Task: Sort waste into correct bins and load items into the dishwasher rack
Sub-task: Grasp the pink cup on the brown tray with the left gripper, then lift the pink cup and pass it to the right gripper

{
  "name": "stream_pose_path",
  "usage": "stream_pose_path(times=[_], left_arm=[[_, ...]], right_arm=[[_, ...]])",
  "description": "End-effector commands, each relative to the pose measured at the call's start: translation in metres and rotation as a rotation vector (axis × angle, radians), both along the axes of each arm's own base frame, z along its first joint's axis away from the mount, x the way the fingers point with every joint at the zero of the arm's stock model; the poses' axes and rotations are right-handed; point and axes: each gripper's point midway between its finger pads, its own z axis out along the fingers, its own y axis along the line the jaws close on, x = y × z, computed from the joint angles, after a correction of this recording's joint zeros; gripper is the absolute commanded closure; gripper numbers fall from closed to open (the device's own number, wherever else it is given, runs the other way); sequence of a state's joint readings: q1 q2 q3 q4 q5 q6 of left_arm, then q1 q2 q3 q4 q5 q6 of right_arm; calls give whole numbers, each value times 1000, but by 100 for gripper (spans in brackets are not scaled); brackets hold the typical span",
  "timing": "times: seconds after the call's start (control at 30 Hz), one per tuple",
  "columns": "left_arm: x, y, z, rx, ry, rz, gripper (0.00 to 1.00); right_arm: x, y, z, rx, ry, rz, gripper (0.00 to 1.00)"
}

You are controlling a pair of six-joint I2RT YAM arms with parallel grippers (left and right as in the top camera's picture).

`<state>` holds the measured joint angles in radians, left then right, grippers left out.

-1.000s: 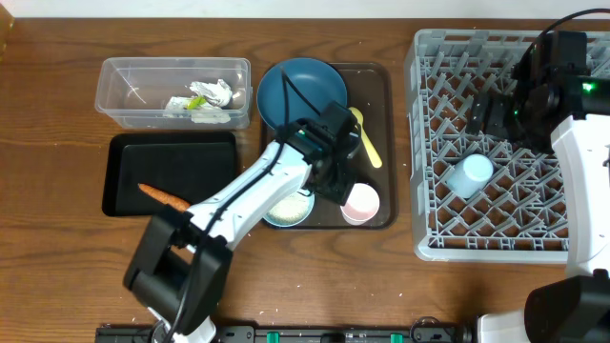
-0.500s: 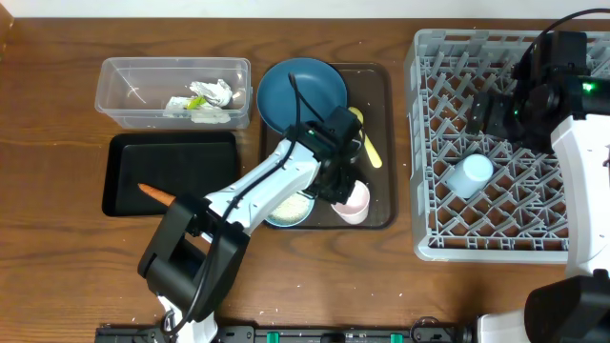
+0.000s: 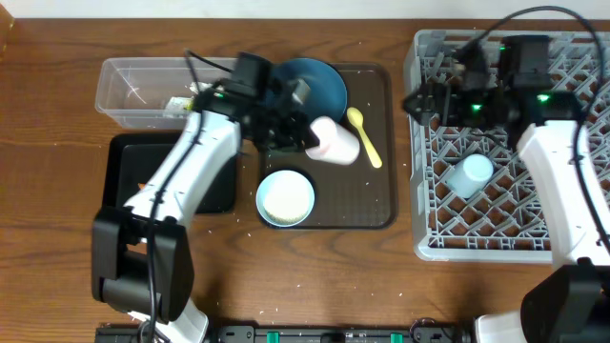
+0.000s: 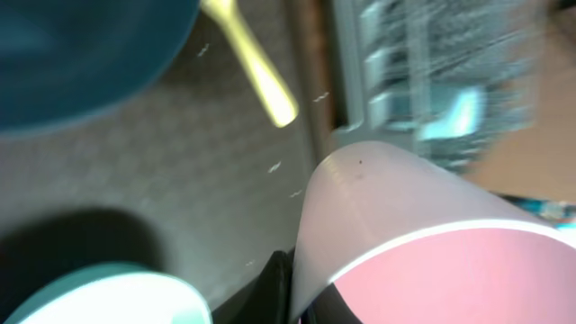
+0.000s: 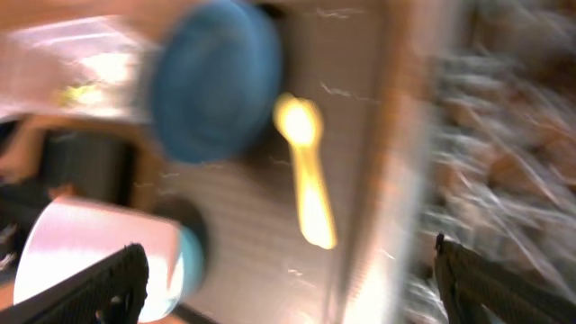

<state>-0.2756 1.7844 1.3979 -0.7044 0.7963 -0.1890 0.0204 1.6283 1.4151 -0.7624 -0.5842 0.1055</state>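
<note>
The left pincer (image 3: 307, 133) is closed on the pink cup (image 3: 334, 143), apparently pinching it at the rim. It holds the cup tipped on its side above the brown tray (image 3: 376, 205), mid-worktop toward the far edge. The cup hangs between the dark blue bowl (image 3: 319, 81) and the yellow spoon (image 3: 365, 143). The white bowl (image 3: 286, 198), filled with rice, lies just nearer the front edge.

The right pincer (image 3: 421, 100) gapes wide and carries nothing. It hovers over the left rim of the dishwasher rack (image 3: 419, 250) at the worktop's right edge, where a light blue cup (image 3: 472, 175) already lies.

The main risk seems to be the thin pinch on a smooth, tilted cup. A quick swing could let it rotate or slip, dropping onto the spoon or into the rice and scattering grains. The route to the rack also passes right where the right arm hovers, so the two arms could clash. Whether anything remains inside the cup cannot be told.
</note>
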Motion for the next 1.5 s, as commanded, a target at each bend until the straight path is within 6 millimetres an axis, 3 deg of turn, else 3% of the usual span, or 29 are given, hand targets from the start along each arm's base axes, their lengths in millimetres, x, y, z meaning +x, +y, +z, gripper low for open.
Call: stream_pose_path(times=[0.0, 0.2, 0.5, 0.7, 0.9, 1.3, 1.47], left_arm=[[-3, -9, 60, -330, -10, -84, 94], [-2, -3, 99, -548, -19, -136, 94], [2, -1, 107, -579, -24, -137, 94], [2, -4, 125, -652, -23, -172, 94], [1, -4, 127, -663, -19, -183, 94], [-3, -4, 130, -685, -4, -198, 94], [-3, -4, 130, -685, 0, -196, 94]], right_arm=[[-28, 73, 24, 299, -77, 313, 1], [-37, 114, 38, 411, -186, 459, 2], [-49, 140, 48, 453, -233, 551, 8], [-51, 148, 56, 461, -279, 587, 16], [-53, 156, 62, 468, -323, 621, 30], [-55, 160, 86, 506, -465, 709, 36], [-56, 161, 95, 513, -520, 739, 31]])
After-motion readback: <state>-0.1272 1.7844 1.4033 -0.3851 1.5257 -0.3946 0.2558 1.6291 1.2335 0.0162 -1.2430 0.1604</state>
